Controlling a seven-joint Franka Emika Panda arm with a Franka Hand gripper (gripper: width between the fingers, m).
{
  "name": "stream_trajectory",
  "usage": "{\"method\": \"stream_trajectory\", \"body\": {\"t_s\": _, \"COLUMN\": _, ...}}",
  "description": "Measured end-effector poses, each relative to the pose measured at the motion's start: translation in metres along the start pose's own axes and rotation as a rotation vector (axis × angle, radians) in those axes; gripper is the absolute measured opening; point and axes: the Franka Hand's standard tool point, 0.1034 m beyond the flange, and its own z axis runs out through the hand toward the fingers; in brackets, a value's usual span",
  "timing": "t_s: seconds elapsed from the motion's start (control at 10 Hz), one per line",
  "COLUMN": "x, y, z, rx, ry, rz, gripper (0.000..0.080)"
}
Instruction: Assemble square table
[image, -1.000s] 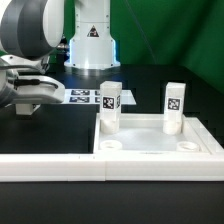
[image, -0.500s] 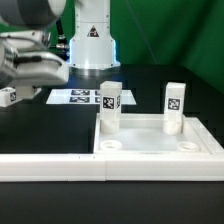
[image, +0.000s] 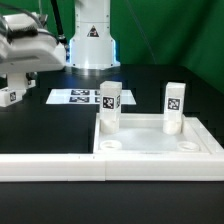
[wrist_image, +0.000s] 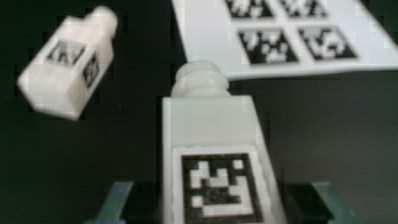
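Note:
In the wrist view a white leg (wrist_image: 214, 140) with a black-white tag lies lengthwise between my gripper's (wrist_image: 217, 206) two fingers, its round peg end pointing away; the gripper is shut on it. A second tagged leg (wrist_image: 71, 62) lies loose on the black table, also seen at the exterior view's left edge (image: 10, 97). The square table top (image: 150, 148) sits at the exterior view's right with two legs (image: 110, 105) (image: 173, 108) standing upright in its far corner sockets. My gripper (image: 22, 78) hangs at the upper left of that view; the held leg is hard to make out there.
The marker board (image: 80, 97) (wrist_image: 285, 35) lies flat behind the table top. A long white fence bar (image: 50, 166) runs along the front edge. The arm's white base (image: 92, 35) stands at the back.
The gripper has risen from close to the table at the exterior view's left. The loose leg, the table top and its two upright legs have not moved.

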Motion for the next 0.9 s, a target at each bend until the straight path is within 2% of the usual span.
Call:
{"method": "stream_trajectory", "body": {"t_s": 0.1, "x": -0.002, "y": -0.009, "z": -0.03, "rx": -0.013, "ry": 0.048, "rz": -0.017, "gripper": 0.029}}
{"method": "stream_trajectory", "body": {"t_s": 0.2, "x": 0.002, "y": -0.019, "z": -0.068, "rx": -0.039, "ry": 0.12, "rz": -0.038, "gripper": 0.029}}
{"method": "stream_trajectory", "body": {"t_s": 0.3, "x": 0.004, "y": -0.029, "z": -0.09, "rx": -0.055, "ry": 0.158, "rz": -0.048, "gripper": 0.029}}
{"method": "stream_trajectory", "body": {"t_s": 0.4, "x": 0.011, "y": -0.033, "z": -0.1, "rx": -0.071, "ry": 0.227, "rz": -0.045, "gripper": 0.029}}
{"method": "stream_trajectory", "body": {"t_s": 0.5, "x": 0.016, "y": -0.031, "z": -0.104, "rx": -0.085, "ry": 0.324, "rz": -0.054, "gripper": 0.029}}
{"method": "stream_trajectory", "body": {"t_s": 0.6, "x": 0.014, "y": -0.029, "z": -0.104, "rx": -0.088, "ry": 0.38, "rz": -0.052, "gripper": 0.029}}
{"method": "stream_trajectory", "body": {"t_s": 0.7, "x": 0.018, "y": -0.033, "z": -0.11, "rx": -0.105, "ry": 0.473, "rz": -0.05, "gripper": 0.029}}
{"method": "stream_trajectory", "body": {"t_s": 0.8, "x": 0.022, "y": -0.06, "z": -0.114, "rx": -0.113, "ry": 0.577, "rz": 0.007, "gripper": 0.029}}
{"method": "stream_trajectory", "body": {"t_s": 0.9, "x": 0.027, "y": -0.099, "z": -0.117, "rx": -0.101, "ry": 0.64, "rz": 0.044, "gripper": 0.029}}
